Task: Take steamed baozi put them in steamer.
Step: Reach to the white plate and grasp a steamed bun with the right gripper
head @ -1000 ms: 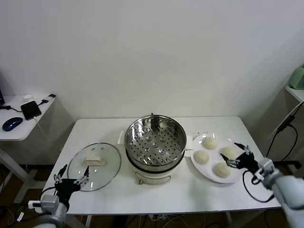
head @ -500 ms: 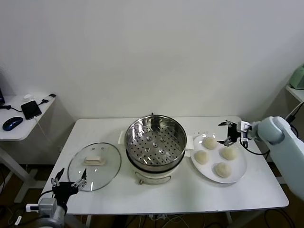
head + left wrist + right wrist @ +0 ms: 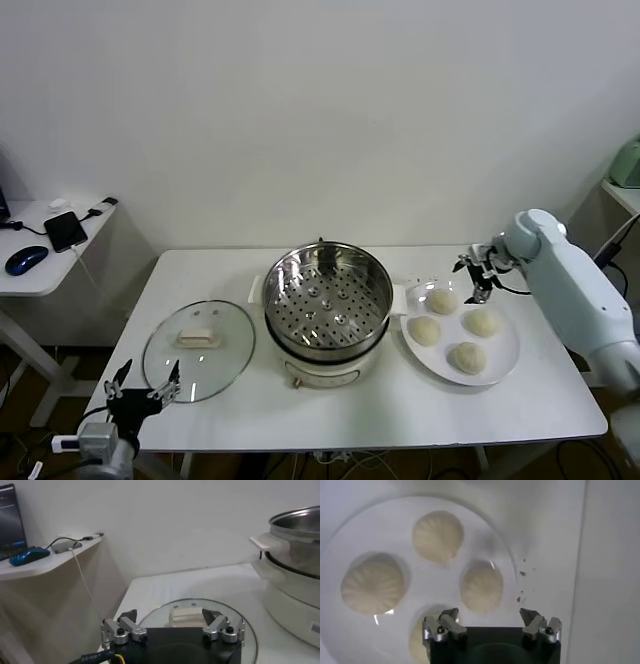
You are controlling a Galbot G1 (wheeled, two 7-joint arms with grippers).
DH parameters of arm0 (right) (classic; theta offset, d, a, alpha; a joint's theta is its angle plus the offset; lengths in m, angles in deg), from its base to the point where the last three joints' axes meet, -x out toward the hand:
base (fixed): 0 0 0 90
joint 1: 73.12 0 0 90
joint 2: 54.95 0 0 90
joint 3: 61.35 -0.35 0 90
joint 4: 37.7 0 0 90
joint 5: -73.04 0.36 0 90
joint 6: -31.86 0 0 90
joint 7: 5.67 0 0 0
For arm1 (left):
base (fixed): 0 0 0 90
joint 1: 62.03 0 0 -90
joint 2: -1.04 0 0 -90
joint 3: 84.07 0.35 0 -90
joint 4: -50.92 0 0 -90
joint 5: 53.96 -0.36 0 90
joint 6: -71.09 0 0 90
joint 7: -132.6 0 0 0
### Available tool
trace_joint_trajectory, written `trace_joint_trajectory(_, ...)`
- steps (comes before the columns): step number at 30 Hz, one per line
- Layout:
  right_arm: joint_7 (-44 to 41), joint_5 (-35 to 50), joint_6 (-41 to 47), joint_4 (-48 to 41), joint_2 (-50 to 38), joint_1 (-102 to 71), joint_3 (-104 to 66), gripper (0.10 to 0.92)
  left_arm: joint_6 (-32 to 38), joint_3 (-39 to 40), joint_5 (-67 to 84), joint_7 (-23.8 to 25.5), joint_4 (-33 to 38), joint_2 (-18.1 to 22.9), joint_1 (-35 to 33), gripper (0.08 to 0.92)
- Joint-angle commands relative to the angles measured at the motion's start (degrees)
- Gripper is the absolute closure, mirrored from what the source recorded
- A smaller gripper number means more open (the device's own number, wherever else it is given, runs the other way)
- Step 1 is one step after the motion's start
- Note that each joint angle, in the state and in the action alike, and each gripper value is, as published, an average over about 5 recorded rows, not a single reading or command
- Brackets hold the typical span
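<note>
At about 8 o'clock of the table (image 3: pixel 330 420), above its near-left corner, the left gripper (image 3: pixel 140 388) waits with its jaws spread wide and nothing between them, just short of the glass lid (image 3: pixel 198 349), which lies flat at 9 o'clock of the steamer (image 3: pixel 327 308). The steamer stands at the middle of the table, lid off, its perforated tray bare. At 3 o'clock of it, nearly touching its side handle, the white plate (image 3: pixel 503 350) carries all four steamed baozi (image 3: pixel 424 330), none yet moved. The right gripper (image 3: pixel 475 276) hangs above the plate's far edge, at roughly 12 o'clock of the plate, also fully spread and holding nothing; its wrist view looks straight down on the buns (image 3: pixel 481 586), with one partly under its fingers (image 3: pixel 442 626). The step in hand appears to be the reach for the first bun. To do it well, the arm should centre on a single bun, probably the far one nearest the steamer, so the fingers come down on either side without nudging a neighbour. The buns look soft, so the close should be gentle and low on the dome, then lifted high enough to clear the steamer's rim.
</note>
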Motion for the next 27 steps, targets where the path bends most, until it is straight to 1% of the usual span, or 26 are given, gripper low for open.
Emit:
trace_joint_trajectory(1,3.16,-4.87,-3.30,-11.63,6.53,2.74,0.60,0.203,0.17,0.06,-0.18,-0.06,-0.17,-0.01,-0.33,0.177)
trace_joint_trajectory(13,5.50,-7.36,-3.23,-14.81,9.27,2.07,-1.23,0.203,0.15,-0.01,-0.26,-0.08,-0.24,-0.06,-0.45,0.177)
trace_joint_trajectory(27,6.68,-8.13,-2.92,-15.66,9.21,1.47,-1.90,0.203,0.09,0.23,-0.77,-0.10,-0.57,0.01,-0.46,0.177)
